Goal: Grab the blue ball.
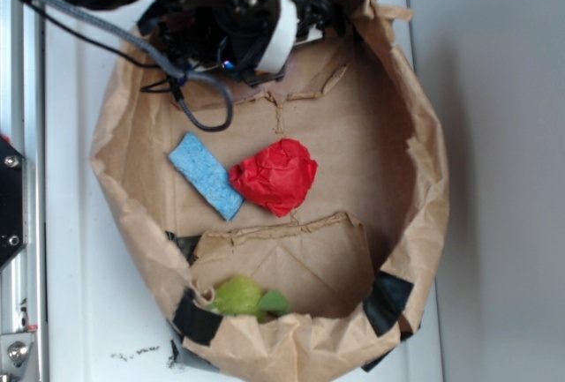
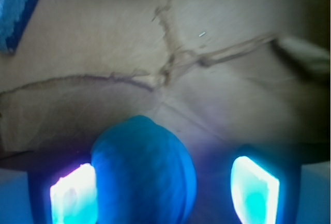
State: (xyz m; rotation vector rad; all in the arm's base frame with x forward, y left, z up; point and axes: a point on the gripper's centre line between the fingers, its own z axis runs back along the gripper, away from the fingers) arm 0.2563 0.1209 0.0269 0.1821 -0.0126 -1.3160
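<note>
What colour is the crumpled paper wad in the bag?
Red, clearest in the exterior view.

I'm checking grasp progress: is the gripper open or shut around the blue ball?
Open. In the wrist view, the blue ball sits between the gripper's fingers, against the left one, with a clear gap before the right finger.

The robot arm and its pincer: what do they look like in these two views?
In the exterior view, the arm is black with a white band, and black cables loop down from it. In the wrist view, the pincer has two fingers with flat rectangular pads that glow bright cyan-white at the lower edge.
</note>
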